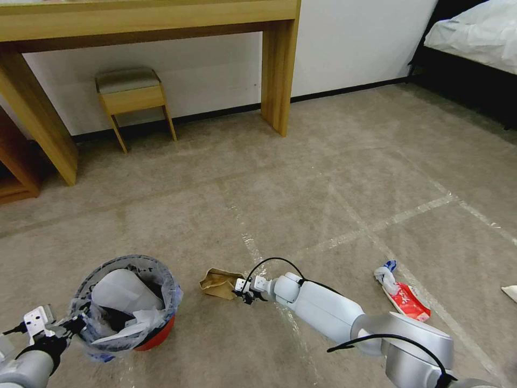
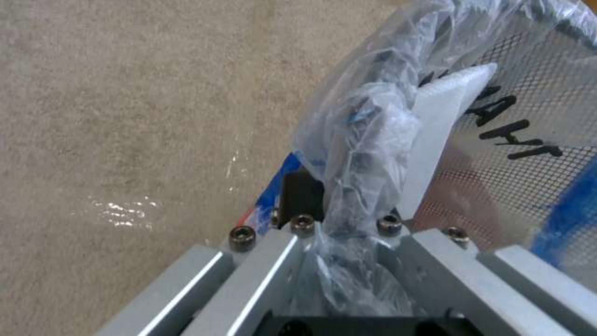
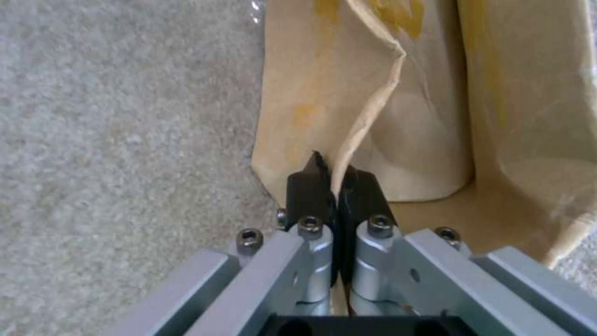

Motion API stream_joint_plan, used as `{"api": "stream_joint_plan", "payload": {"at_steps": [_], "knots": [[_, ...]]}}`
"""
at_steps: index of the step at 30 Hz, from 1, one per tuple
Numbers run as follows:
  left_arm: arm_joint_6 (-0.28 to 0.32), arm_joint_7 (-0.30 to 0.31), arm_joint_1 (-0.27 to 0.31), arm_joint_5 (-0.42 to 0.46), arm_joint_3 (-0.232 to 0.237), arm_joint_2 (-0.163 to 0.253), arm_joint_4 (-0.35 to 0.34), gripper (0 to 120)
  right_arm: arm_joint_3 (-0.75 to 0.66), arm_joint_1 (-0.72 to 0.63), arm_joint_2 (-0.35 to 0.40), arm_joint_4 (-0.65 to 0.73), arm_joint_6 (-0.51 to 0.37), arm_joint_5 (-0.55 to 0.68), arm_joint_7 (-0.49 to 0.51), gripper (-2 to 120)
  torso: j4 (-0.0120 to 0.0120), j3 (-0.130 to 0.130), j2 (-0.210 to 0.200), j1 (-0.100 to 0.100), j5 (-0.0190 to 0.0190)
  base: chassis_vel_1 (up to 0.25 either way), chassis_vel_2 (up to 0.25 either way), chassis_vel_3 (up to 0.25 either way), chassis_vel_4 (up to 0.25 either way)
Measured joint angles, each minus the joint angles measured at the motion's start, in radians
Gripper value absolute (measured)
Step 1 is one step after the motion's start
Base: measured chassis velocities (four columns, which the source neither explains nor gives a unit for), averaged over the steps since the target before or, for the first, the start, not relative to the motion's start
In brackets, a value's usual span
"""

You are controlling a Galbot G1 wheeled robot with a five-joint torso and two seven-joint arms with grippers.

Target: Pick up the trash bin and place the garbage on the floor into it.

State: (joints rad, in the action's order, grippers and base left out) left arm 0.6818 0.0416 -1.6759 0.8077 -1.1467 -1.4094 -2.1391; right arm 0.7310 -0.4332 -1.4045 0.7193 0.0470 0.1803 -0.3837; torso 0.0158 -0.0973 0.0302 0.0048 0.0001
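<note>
Head looks down over floor (image 1: 344, 178); wrist cameras sit close.

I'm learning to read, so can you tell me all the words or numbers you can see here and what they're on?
"THAN": my best guess for the black capitals on the clear liner of the trash bin. They are turned round and cut off, so I'm unsure.
Red wrapper: white print, too small to read.
Brown paper bag: yellow marks, no letters to read.

Right gripper (image 1: 240, 291) touches brown paper bag (image 1: 219, 282), apparently pinching it, beside trash bin (image 1: 129, 304).
</note>
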Motion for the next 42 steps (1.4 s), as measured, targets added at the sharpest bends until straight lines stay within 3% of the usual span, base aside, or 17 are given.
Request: {"api": "stream_joint_plan", "payload": {"at_steps": [9, 14, 22, 33, 42], "knots": [[0.001, 0.002, -0.002, -0.002, 0.0, -0.001, -0.002, 1, -0.054, -0.021, 0.049, 0.117, -0.016, 0.062, 0.04, 0, 0.0, 0.0, 0.0, 0.0, 0.0, 0.0, 0.0, 0.0, 0.0], [0.007, 0.003, -0.003, -0.005, -0.003, 0.001, 0.002, 1, -0.117, -0.031, 0.107, 0.315, -0.1, 0.195, 0.102, 0, 0.0, 0.0, 0.0, 0.0, -0.0001, 0.0, 0.0, 0.0, 0.0], [0.015, 0.01, 0.001, 0.005, -0.007, 0.009, -0.001, 1, -0.212, 0.006, 0.171, 0.501, -0.105, 0.276, 0.118, 0, 0.0, 0.0, 0.0, 0.0, 0.0, 0.0, 0.0, 0.0, 0.0], [0.027, 0.02, 0.006, 0.034, -0.009, 0.032, -0.013, 1, -0.333, 0.093, 0.327, 0.826, -0.184, 0.466, 0.164, 0, 0.0002, 0.0, 0.0, 0.0, 0.0, 0.0, 0.0, 0.0, 0.0], [0.03, 0.024, 0.01, 0.041, -0.006, 0.037, -0.019, 1, -0.299, 0.081, 0.39, 1.038, -0.198, 0.604, 0.199, 0, 0.0002, 0.0, 0.0, 0.0, 0.0, 0.0, 0.0, 0.0, 0.0]]}}
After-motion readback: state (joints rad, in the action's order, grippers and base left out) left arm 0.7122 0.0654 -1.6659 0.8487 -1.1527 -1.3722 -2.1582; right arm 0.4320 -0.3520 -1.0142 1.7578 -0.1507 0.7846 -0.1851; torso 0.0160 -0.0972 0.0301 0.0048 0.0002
